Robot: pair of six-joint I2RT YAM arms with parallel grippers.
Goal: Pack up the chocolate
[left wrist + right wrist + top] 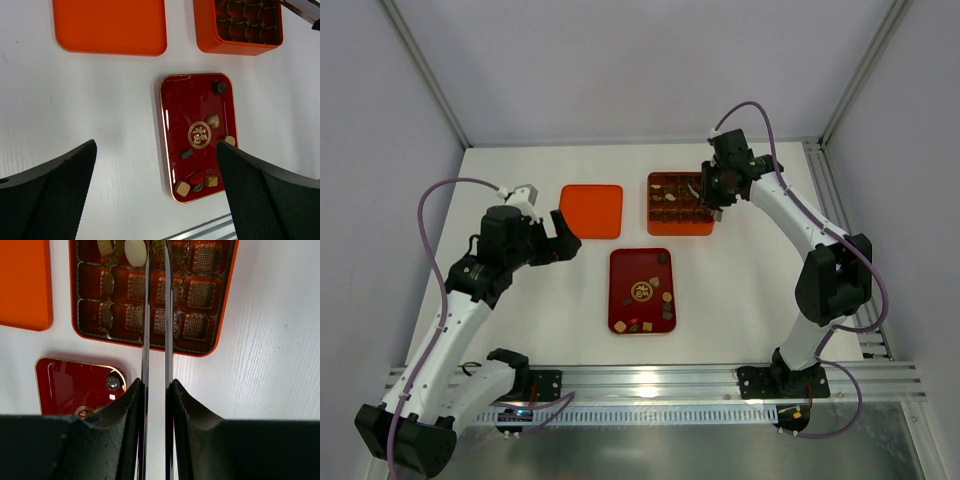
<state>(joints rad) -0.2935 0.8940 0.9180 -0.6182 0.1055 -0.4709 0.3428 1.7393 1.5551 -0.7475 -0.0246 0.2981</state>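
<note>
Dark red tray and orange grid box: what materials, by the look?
Dark red flat tray: glossy, likely lacquered plastic or tin; glare streaks, gold rim. Orange grid box: matte walls, card or plastic. Its brown compartment insert: thin moulded plastic, apparently; shiny, ribbed cell floors.

Overhead view looking down, nearer wrist views, all sharing red tray (625, 272)

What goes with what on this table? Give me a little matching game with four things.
Things:
1. dark red tray
2. orange box
3. flat orange lid
4. left gripper

Descriptions:
A. open, hovering above the table
B. gridded compartments, a few filled
C. loose chocolate pieces lying on it
D. plain, left of the box

Pairs: 1-C, 2-B, 3-D, 4-A
</note>
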